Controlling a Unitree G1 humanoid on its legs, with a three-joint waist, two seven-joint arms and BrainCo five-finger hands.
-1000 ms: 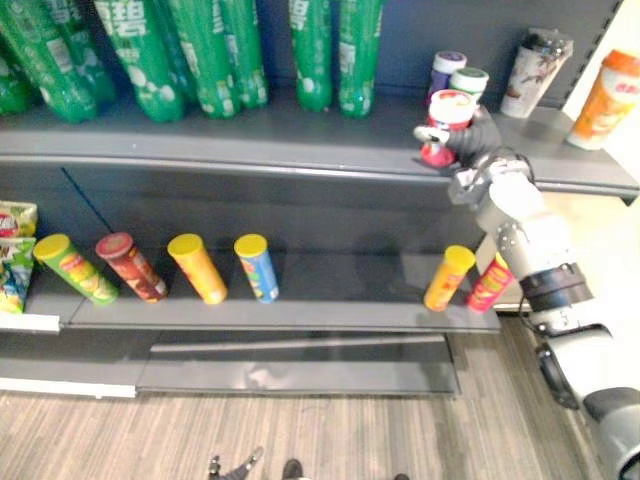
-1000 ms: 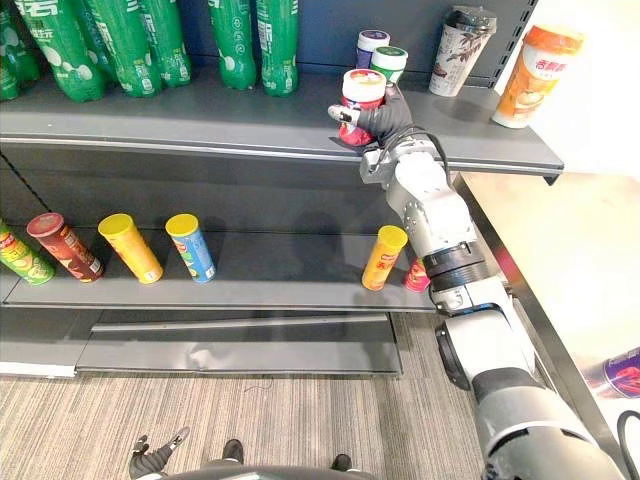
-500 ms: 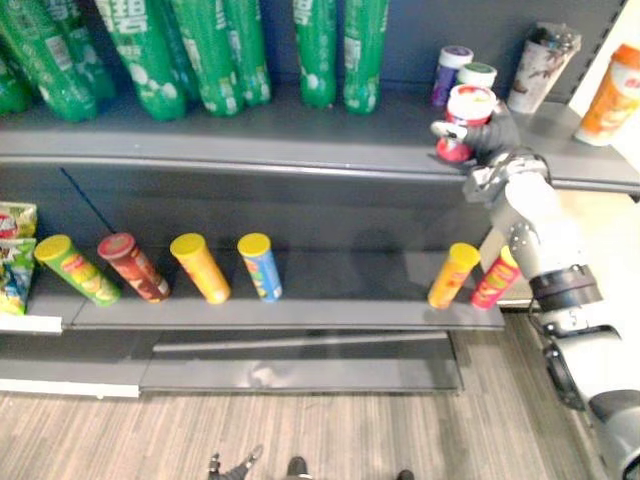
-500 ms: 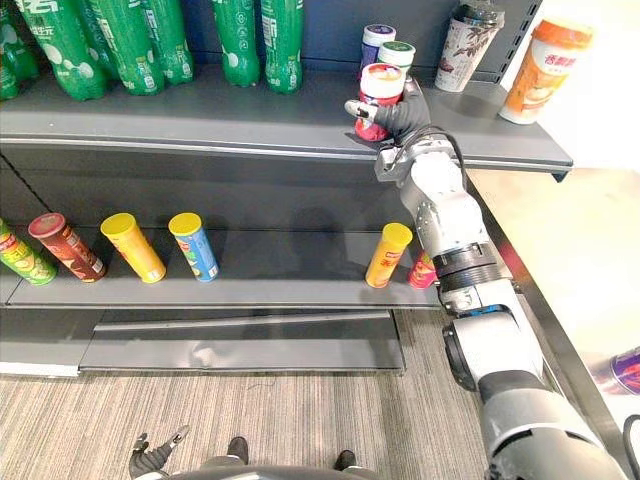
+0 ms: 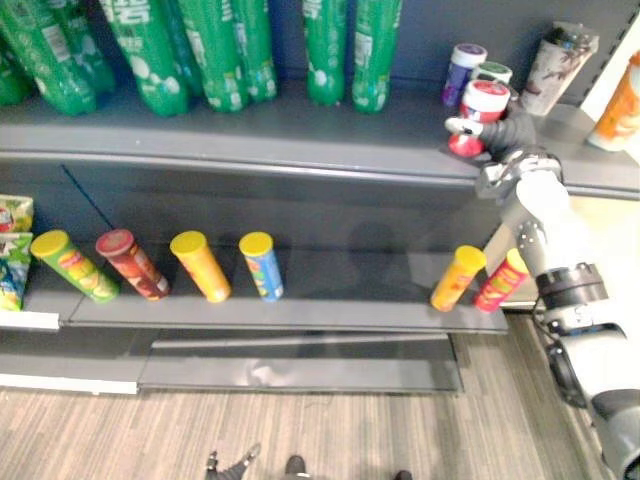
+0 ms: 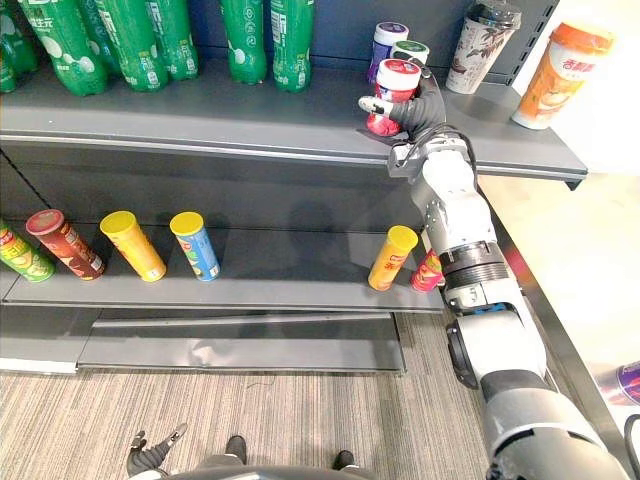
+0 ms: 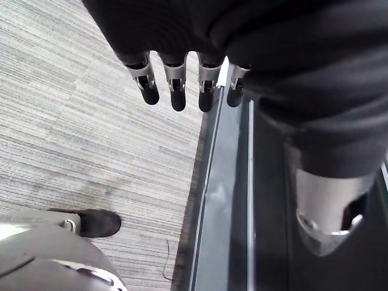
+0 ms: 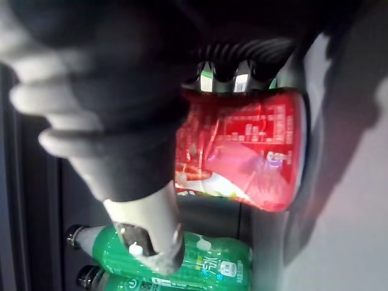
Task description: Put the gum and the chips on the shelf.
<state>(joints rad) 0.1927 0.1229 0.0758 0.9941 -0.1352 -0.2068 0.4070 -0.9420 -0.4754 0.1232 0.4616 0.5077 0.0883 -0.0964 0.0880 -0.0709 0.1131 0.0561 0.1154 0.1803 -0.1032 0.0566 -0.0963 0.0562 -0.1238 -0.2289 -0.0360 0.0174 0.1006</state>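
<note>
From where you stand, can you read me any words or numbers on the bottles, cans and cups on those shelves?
Nothing shows clearly enough to quote.
green bottles: large white characters, cut off at the frame edge and blurred.
red gum tub, held by the right robot hand: small white print, blurred.
orange cup: dark characters, too small to read.
chip cans: labels too small to read.

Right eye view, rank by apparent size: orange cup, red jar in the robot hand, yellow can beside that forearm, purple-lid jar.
1. orange cup
2. red jar, gripped by the right robot hand, and yellow can: about alike, not ranking them
3. purple-lid jar: smallest as seen, though the red jar hides its lower part
</note>
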